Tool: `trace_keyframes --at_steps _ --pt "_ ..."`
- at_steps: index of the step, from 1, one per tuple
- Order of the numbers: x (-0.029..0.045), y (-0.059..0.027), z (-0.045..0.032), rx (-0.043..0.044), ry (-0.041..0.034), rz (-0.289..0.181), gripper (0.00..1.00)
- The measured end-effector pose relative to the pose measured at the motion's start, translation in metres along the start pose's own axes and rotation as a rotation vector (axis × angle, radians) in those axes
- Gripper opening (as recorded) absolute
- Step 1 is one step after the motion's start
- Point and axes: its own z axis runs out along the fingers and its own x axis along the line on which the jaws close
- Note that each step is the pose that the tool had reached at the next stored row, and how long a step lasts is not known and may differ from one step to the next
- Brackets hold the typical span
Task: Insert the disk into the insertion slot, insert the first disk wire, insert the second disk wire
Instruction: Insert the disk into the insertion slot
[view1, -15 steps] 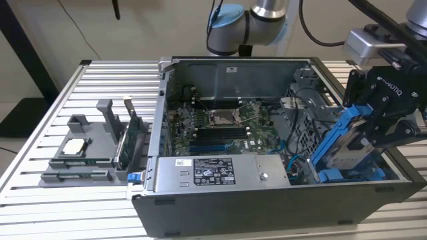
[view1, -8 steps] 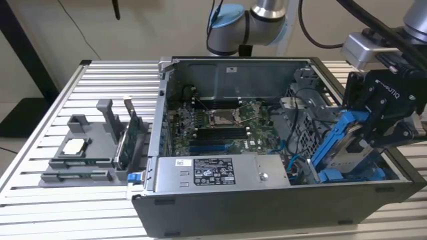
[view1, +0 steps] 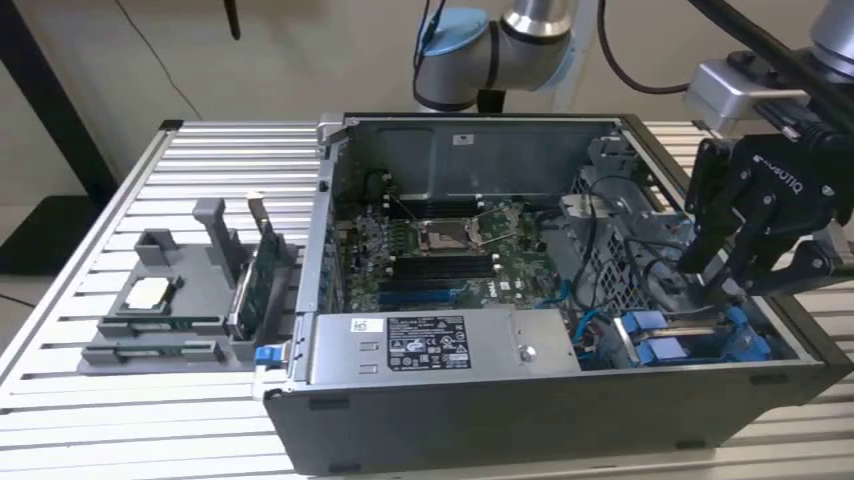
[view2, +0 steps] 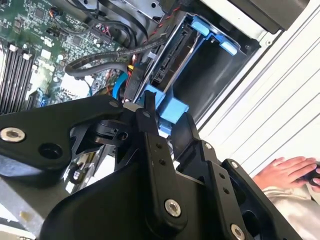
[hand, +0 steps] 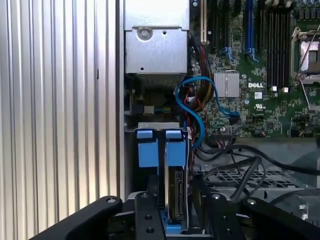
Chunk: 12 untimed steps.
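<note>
Wall (view1: 307, 60): plain beige, behind the desk.
Desk (view1: 134, 420): ribbed silver metal slats.
Post (view1: 54, 120): black, slanting, at the exterior view's left.
Floor (view1: 11, 320): pale, below the post.
Light: soft, even.

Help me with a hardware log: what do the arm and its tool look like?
The arm is a silver-grey tube with a light blue joint cap, and black cables loop beside it. A silver-grey bracket sits at the wrist. The tool is matte black, built of jointed flat links with silver screws at the pivots, and carries white lettering on its body.
</note>
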Motion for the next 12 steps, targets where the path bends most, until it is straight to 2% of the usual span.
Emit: trace_keyframes --at_steps 4,6,10,12 --pt "-0.0001 0.0002 -0.0064 -0.0003 0.0005 0.000 0.40" --pt "-0.0006 0.0003 -0.0071 -0.0003 0.0007 0.000 0.40" --pt "-0.0063 0.0004 -0.0084 -0.0003 0.0002 0.000 0.40" --pt "-0.0084 0.0004 -0.0086 0.0003 -0.0050 0.000 0.40"
